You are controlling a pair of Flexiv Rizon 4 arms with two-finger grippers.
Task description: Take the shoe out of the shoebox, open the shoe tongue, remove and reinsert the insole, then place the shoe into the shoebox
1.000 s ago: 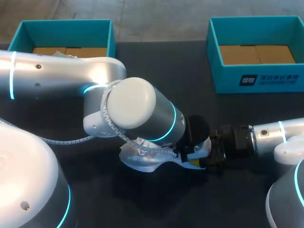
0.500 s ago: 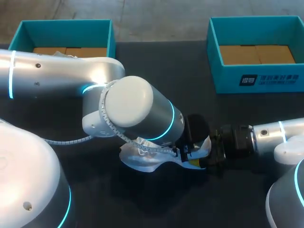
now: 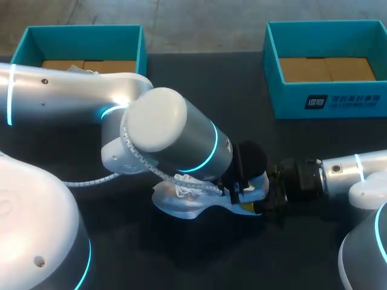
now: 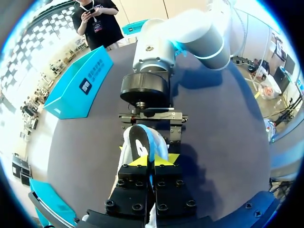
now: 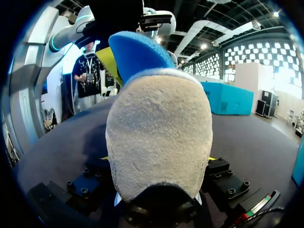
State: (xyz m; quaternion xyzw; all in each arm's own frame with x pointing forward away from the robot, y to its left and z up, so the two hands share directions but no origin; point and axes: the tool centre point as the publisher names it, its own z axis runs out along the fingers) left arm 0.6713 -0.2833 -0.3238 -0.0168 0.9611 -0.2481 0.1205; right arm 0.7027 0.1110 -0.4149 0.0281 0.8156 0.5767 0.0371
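grips the white shoe [image 3: 181, 206] at the heel with the right end effector [image 3: 264, 198], one finger on each side. pinches the blue insole [image 5: 137, 52] in the left end effector [image 4: 152, 160], tips nearly together. holds the shoe near the middle of the dark tabletop [image 3: 199, 84], well apart from the left shoebox [image 3: 84, 33] and the right shoebox [image 3: 290, 101].

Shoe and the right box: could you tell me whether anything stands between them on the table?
Nothing visible does. The shoe lies mid-table, held at its heel by the right gripper, and only bare table separates it from the right box.
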